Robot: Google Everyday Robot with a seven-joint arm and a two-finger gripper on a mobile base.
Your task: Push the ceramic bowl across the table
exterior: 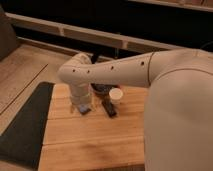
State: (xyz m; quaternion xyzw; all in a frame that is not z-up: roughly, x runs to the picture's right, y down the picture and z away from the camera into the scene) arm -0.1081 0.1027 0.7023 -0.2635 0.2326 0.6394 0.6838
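The ceramic bowl (101,88) is a small dark round bowl at the far side of the bamboo table (90,137), partly hidden behind my arm. My gripper (82,107) points down at the tabletop just left of the bowl and a little nearer to me. The white forearm (120,70) reaches in from the right above the bowl. A small blue-grey thing (85,109) shows right at the gripper's lower end.
A small white cup (116,95) stands right of the bowl. A flat dark block (109,108) lies in front of the cup. A dark grey mat (25,125) lies along the table's left side. My white body (180,120) fills the right.
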